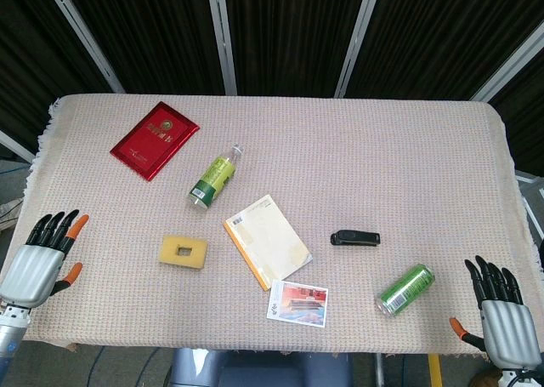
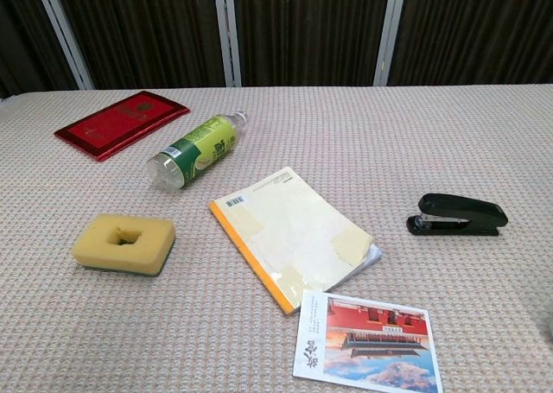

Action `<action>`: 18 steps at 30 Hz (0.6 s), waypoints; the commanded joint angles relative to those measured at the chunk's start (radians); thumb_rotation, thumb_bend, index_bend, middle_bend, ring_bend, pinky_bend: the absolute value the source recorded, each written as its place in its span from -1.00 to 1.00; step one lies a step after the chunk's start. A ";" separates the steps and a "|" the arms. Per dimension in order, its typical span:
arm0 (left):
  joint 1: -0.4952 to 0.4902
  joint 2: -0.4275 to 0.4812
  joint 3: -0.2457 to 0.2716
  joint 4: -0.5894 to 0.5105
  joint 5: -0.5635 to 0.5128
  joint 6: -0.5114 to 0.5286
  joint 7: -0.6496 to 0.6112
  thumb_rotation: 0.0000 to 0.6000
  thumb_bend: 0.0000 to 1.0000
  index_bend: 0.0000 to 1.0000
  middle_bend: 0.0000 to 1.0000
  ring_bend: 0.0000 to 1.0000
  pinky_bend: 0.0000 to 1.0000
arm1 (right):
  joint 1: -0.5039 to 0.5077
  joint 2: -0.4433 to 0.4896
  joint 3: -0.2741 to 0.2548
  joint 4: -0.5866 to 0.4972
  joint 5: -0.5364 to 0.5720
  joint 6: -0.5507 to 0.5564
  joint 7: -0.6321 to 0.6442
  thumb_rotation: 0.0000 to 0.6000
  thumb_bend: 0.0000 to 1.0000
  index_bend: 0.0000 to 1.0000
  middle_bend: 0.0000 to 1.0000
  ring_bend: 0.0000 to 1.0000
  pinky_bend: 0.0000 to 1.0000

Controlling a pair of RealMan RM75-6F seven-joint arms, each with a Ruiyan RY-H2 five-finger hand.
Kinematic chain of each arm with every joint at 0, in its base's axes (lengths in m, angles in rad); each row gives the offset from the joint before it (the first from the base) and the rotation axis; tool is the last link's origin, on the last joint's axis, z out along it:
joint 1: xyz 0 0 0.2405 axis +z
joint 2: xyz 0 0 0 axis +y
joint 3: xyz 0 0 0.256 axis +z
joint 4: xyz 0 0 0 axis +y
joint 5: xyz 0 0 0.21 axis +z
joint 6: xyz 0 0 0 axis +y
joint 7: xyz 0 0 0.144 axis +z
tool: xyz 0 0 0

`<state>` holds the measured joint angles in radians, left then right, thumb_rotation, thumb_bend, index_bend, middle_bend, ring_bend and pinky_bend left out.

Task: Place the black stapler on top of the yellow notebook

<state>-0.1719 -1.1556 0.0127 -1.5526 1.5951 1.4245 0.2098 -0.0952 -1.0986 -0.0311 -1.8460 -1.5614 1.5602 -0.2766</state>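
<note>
A: Two hands are idling at the near corners of the table [image 1: 442,132]: the left hand [image 1: 44,259] and the right hand [image 1: 500,310], both holding nothing, fingers straight and a little apart.

B: And the black stapler [image 1: 355,238]?

A: It is lying flat on the cloth, apart from the yellow notebook [image 1: 267,241] and to its right in the head view, with bare cloth between them. Nothing is touching it.

B: What is worrying you?

A: The green can [image 1: 405,289] is lying on its side between the right hand and the stapler. A low sweep from that hand is probably going to nudge it, and it looks ready to roll.

B: Anything about the grasp itself?

A: The stapler is low and narrow, so fingers closing unevenly could push it along the cloth instead of lifting it. In the chest view it looks closed, though I cannot be sure how freely its top arm is swinging.

B: And the placing?

A: The notebook's cover looks patched and slightly uneven, and the postcard [image 1: 298,303] is sitting just by its near corner. A release near the edge would risk the stapler sliding off.
</note>
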 commanded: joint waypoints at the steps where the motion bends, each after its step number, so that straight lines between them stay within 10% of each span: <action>1: 0.001 -0.001 0.001 0.000 0.000 -0.001 0.003 1.00 -0.29 -1.00 -1.00 -1.00 -0.85 | 0.003 0.000 0.000 -0.001 0.000 -0.005 0.000 1.00 -0.69 -1.00 -1.00 -1.00 -1.00; 18: -0.002 -0.015 -0.012 -0.020 -0.016 -0.001 0.044 1.00 -0.28 -1.00 -1.00 -1.00 -0.84 | 0.092 -0.070 0.009 0.037 -0.073 -0.110 -0.022 1.00 -0.69 -0.84 -0.99 -1.00 -0.97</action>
<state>-0.1725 -1.1679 0.0025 -1.5725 1.5765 1.4215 0.2549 -0.0238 -1.1529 -0.0295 -1.8095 -1.6296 1.4736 -0.2869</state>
